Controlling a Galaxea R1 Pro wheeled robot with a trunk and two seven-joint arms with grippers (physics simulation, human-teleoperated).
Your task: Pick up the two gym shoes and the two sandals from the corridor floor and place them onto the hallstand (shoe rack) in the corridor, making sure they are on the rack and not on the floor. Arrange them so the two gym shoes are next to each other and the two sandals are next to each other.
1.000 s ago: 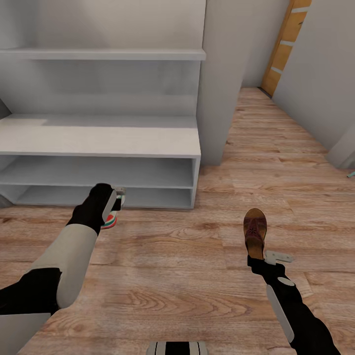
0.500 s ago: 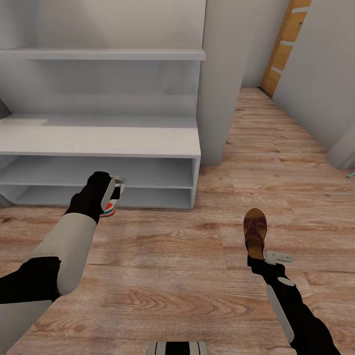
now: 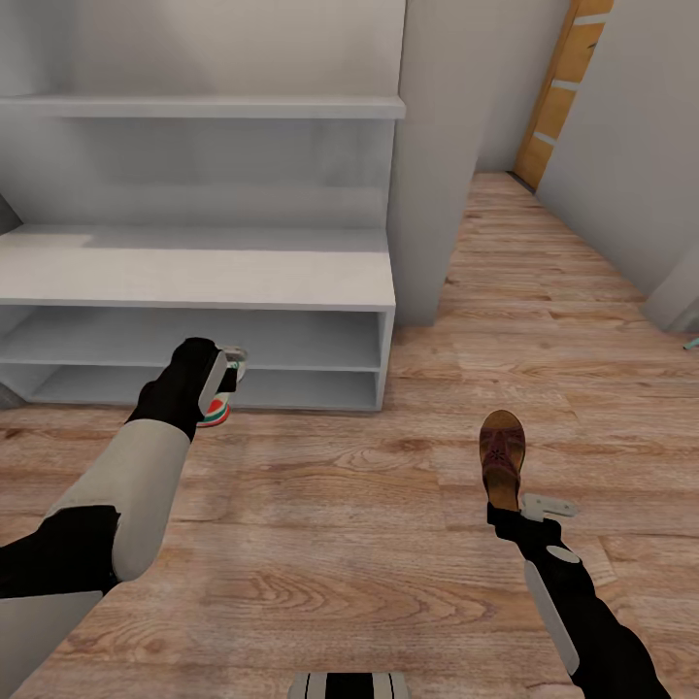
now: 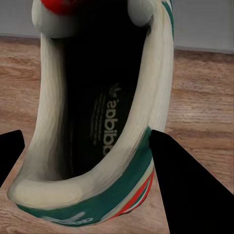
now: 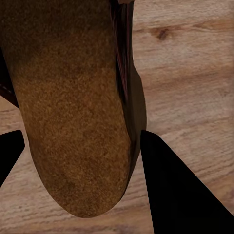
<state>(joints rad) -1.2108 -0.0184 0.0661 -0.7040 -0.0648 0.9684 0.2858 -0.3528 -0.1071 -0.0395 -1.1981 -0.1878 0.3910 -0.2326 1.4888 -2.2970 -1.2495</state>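
White gym shoe (image 4: 105, 122) clamped in L end effector (image 4: 83, 161); R end effector (image 5: 80, 161) grips sandal (image 5: 73, 107) heel, wrist cams.

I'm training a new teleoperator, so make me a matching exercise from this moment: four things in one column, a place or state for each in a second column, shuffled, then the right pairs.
Things
1. gym shoe
2. sandal
3. hallstand
4. wooden door

Places or states
A. far down the corridor, orange-brown
B. between the left gripper's fingers, in front of the lowest shelf
C. pale grey, shelves bare
D. heel end between the right gripper's fingers, toe pointing away from the robot

Pairs: 1-B, 2-D, 3-C, 4-A
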